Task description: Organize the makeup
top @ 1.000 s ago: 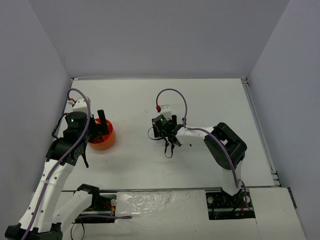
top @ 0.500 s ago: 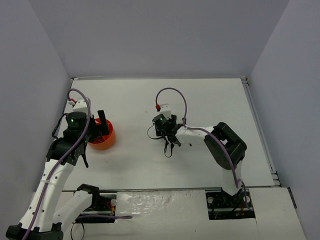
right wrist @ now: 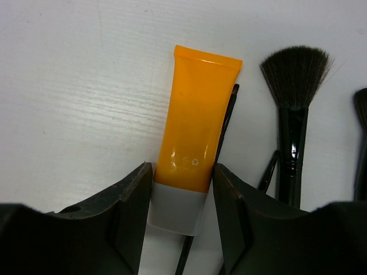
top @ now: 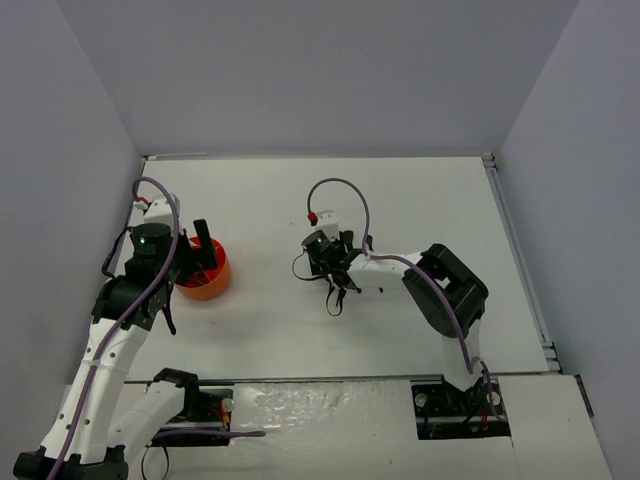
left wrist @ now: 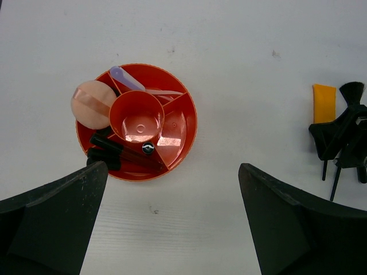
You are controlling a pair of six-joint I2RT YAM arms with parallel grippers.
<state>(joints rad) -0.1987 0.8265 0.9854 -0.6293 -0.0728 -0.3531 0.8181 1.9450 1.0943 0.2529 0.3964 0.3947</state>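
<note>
An orange-white tube (right wrist: 195,137) lies flat on the white table, and my right gripper (right wrist: 182,172) is still closing around its lower end, one finger at each side, just above the white cap. A thin black pencil (right wrist: 226,126) lies against the tube's right side, and a black fan brush (right wrist: 295,74) lies further right. The orange divided tub (left wrist: 192,123) holds a pale pink puff (left wrist: 92,103), a lilac stick (left wrist: 126,78) and black brushes (left wrist: 123,154). My left gripper (left wrist: 173,166) hangs open above the table beside the tub, with nothing between its fingers.
In the top view the tub (top: 205,275) sits at the left under the left gripper (top: 200,255), and the right gripper (top: 333,272) is at the table's middle. Another dark brush (right wrist: 360,143) lies at the right edge of the right wrist view. Grey walls enclose the table.
My right gripper's fingers have been closing in around the tube, and the gripper has shifted slightly left. The left arm has not moved.
</note>
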